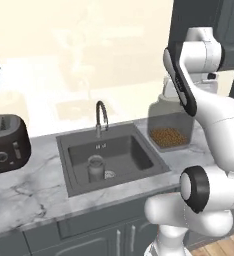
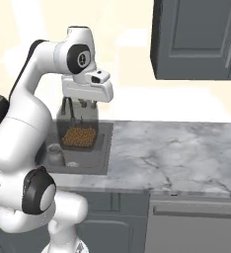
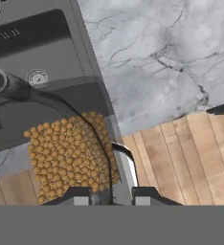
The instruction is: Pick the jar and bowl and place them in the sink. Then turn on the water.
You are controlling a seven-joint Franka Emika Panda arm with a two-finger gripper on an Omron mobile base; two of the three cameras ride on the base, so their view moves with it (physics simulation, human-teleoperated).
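Above the right end of the sink [image 1: 81, 145], the gripper [image 2: 86, 105] holds the jar [image 1: 170, 127] clear of the counter [image 2: 176, 148], its jaws clamped on the open rim, so the glass body with its brown granules hangs beneath the hand. The step in hand looks like the carry of the jar toward the basin. In the left base view the jar appears just right of the basin's rim, while the right base view sets it over the basin's far part (the two angles disagree, so I cannot tell exactly how far over it is). The next move likely calls for a short shift toward the tap [image 1: 101, 116], then a lowering to the basin floor before letting go, keeping off the small grey cup-like thing [image 1: 95, 167] that stands in the sink by the drain. I cannot make out the bowl, and no water runs from the spout. The arm rises from the base, bends at a high elbow and reaches forward, with the hand pointing straight down.
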